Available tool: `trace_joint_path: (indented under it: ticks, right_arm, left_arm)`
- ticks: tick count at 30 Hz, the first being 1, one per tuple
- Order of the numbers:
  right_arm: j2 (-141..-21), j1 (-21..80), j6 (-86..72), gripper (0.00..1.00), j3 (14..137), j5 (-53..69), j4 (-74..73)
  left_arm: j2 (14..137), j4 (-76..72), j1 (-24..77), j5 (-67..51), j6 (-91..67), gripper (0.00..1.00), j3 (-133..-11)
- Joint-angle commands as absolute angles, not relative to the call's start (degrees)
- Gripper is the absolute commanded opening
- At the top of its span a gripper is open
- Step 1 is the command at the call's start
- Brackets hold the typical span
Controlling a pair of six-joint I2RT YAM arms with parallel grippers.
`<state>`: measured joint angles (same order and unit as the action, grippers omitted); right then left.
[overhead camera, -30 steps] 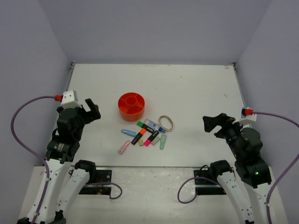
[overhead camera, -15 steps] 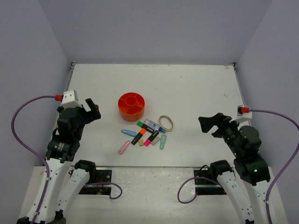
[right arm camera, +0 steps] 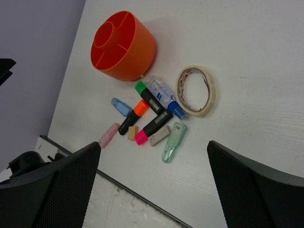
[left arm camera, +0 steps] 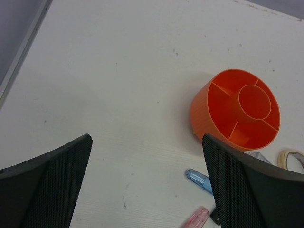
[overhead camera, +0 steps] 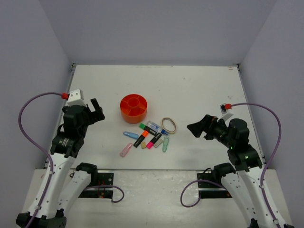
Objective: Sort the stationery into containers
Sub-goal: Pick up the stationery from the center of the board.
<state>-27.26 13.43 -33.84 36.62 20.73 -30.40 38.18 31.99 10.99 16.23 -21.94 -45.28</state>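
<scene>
Table (overhead camera: 199, 85): white, everything lay on it.
Left gripper (overhead camera: 97, 110): jaws spread wide, holding nothing, left of the organiser.
Right gripper (overhead camera: 194, 129): jaws spread wide, holding nothing, right of the pile.
Organiser (overhead camera: 133, 108): orange, upright, just behind the pile.
Tape ring (right arm camera: 209, 99): flat, at the pile's right edge.
Highlighters (right arm camera: 154, 124): loose, clustered together.
Blocks (right arm camera: 133, 132): beside the highlighters.

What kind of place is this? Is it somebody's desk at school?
Probably not; it looks like a robot test booth. The left arm and right arm are bolted at the edge of a white table, plain walls box it in, and an orange organiser sits beside loose stationery.
</scene>
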Motion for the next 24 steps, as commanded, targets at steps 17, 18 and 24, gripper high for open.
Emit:
trace_joint_path:
  ticks: [17,18,24]
  right_arm:
    - [-18.32,13.27,-33.03,0.99,35.24,13.96,-33.01]
    - [-16.52,13.27,-33.31,0.99,34.86,13.91,-32.52]
    - [-14.51,13.27,-32.92,0.99,34.47,15.29,-32.52]
  left_arm:
    - [86.04,37.4,62.23,39.81,-50.41,1.0,-72.19]
    - [90.5,38.71,62.23,40.97,-52.49,1.0,-75.58]
    - [106.85,52.2,62.23,45.31,-69.17,1.0,-90.0]
